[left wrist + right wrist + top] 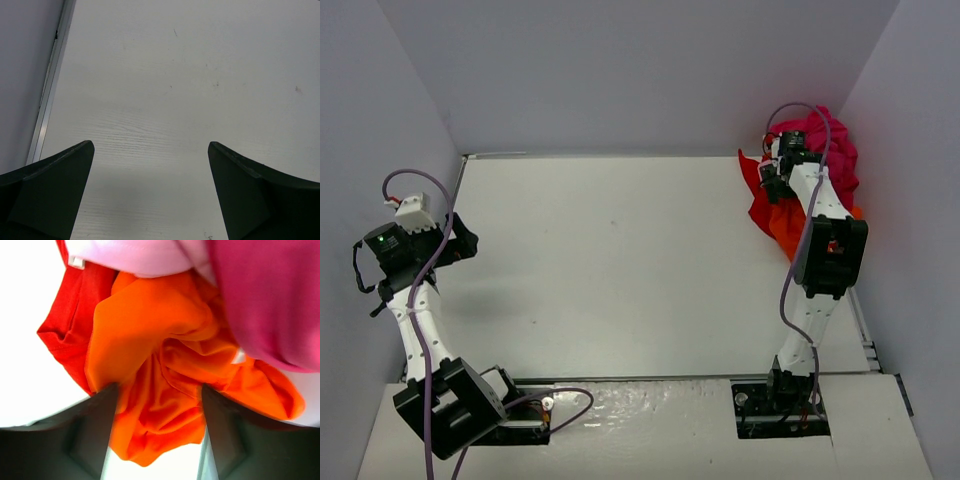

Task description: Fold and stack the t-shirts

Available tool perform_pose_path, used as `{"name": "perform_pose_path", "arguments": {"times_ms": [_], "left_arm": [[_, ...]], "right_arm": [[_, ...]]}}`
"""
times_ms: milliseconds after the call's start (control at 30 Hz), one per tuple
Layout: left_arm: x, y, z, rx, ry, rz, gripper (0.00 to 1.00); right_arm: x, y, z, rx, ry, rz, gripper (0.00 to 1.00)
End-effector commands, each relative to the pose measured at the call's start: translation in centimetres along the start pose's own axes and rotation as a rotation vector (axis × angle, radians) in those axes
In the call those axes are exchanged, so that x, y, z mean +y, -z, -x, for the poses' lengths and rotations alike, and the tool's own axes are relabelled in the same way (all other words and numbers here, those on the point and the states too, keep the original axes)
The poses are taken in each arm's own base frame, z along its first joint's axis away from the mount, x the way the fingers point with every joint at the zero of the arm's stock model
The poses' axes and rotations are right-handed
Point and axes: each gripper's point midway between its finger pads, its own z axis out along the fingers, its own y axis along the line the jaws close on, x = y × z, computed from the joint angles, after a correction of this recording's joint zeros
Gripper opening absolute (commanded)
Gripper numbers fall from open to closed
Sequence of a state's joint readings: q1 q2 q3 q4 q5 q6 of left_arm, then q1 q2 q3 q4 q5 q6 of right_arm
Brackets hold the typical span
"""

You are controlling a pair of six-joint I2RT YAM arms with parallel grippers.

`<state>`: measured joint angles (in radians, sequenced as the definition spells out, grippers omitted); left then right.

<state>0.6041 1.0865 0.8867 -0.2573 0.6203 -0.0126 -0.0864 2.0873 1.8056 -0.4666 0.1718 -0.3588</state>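
Three colours show in the top external view. A crumpled heap of soft cloth t-shirts [825, 150], magenta-pink over red and orange-red, sits in the far right corner of the white table [620, 270], against the grey wall [905, 120]. The right gripper [775, 172] is down on the heap's near-left side; I can't read its jaws from here. The left gripper [465, 240] hangs by the table's left edge, well apart from the cloth.

Left wrist view: the left gripper [150, 145] has its two dark fingers spread wide over bare tabletop. A metal edge strip [47, 100] runs along the left.

Right wrist view: the right gripper [156, 387] has its fingers parted, with a bunched fold of the orange-red shirt [150, 330] lying in the gap. The red shirt [67, 335] lies to the left, and the magenta-pink shirt [270, 300] is at upper right.
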Motion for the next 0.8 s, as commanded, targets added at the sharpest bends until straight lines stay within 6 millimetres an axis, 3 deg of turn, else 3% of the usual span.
{"name": "perform_pose_path", "arguments": {"times_ms": [0, 333, 633, 767], "left_arm": [[0.2, -0.1, 1.8, -0.058, -0.045, 0.001, 0.97], [0.3, -0.2, 1.8, -0.054, -0.043, 0.006, 0.97], [0.4, -0.3, 1.9, -0.053, -0.042, 0.007, 0.97], [0.4, -0.4, 1.7, -0.051, -0.042, 0.007, 0.97]], "right_arm": [[0.4, 0.2, 0.6, -0.021, -0.02, 0.015, 0.69], [2.0, -0.8, 0.6, -0.01, -0.015, 0.053, 0.67], [2.4, 1.0, 1.8, -0.055, -0.023, 0.091, 0.69], [3.5, 0.1, 0.8, -0.018, -0.011, 0.111, 0.69]]}}
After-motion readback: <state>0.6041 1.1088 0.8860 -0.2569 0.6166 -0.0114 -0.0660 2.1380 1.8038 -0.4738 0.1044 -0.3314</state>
